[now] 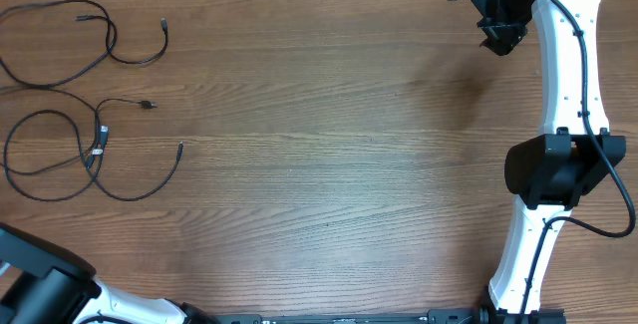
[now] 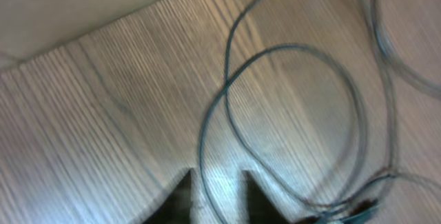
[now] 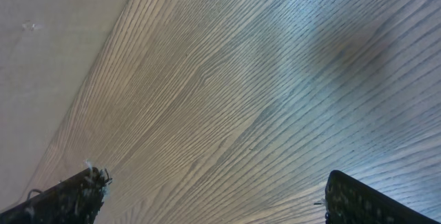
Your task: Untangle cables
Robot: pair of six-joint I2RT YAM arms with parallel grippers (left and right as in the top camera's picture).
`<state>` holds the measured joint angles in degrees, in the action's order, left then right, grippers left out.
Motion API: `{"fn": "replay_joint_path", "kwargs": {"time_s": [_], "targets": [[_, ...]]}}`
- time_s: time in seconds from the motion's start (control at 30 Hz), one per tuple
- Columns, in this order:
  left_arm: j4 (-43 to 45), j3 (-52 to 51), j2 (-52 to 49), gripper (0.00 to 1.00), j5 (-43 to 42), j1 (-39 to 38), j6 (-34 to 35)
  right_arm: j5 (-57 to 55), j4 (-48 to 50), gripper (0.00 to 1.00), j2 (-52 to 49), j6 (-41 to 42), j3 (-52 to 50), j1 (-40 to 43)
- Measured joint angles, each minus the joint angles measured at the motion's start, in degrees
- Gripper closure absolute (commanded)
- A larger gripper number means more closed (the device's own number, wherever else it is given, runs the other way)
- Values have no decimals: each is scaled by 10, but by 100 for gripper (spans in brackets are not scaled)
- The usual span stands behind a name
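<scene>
Just ahead of left tool [image 2: 217, 200], cables [image 2: 227, 86].

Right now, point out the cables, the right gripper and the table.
cables [image 1: 100, 145]: overhead view, connectors inside the lower loop.
right gripper [image 3: 222, 198]: right wrist view, midway between fingertips.
table [image 1: 329, 164]: overhead view, bare wood.

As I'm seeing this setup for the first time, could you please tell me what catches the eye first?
The thin black cables sprawl in loose loops at the left side of the table, some strands crossing. The right gripper hangs wide open over bare wood at the far right corner, away from them. The left gripper hovers open just above one loop.
</scene>
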<state>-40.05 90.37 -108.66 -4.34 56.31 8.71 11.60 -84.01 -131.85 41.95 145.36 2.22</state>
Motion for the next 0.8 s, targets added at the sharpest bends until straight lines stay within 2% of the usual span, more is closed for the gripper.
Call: {"fn": "replay_joint_path", "kwargs": {"time_s": [0.03, 0.07, 0.1, 0.2, 0.27, 0.37, 0.47, 0.57, 0.6, 0.63, 0.67, 0.8], "targets": [[2, 0, -11, 28, 1, 0, -12, 0, 0, 0, 0, 0, 0, 0], [9, 0, -27, 25, 0, 1, -20, 0, -1, 0, 0, -2, 0, 0], [14, 0, -45, 25, 1, 1, -27, 0, -3, 0, 0, -7, 0, 0], [32, 0, -106, 34, 1, 1, -38, 0, -7, 0, 0, -17, 0, 0], [37, 0, -132, 37, 1, 1, -47, 0, -7, 0, 0, -20, 0, 0], [54, 0, -150, 39, -3, 1, -66, 0, -11, 0, 0, -22, 0, 0], [69, 0, -164, 48, -10, 1, -81, 0, -17, 0, 0, -24, 0, 0], [80, 0, -174, 51, -16, 2, -93, 0, -19, 0, 0, -26, 0, 0], [82, 0, -175, 64, -17, 2, -97, 0, -21, 0, 0, -26, 0, 0], [83, 2, -177, 88, -17, 3, -101, 0, -21, 0, 0, -26, 0, 0], [85, 5, -181, 96, -18, 4, -108, 0, -21, 0, 0, -26, 0, 0], [85, 13, -188, 96, -13, 7, -119, 0, -21, 0, 0, -26, 0, 0]]}}
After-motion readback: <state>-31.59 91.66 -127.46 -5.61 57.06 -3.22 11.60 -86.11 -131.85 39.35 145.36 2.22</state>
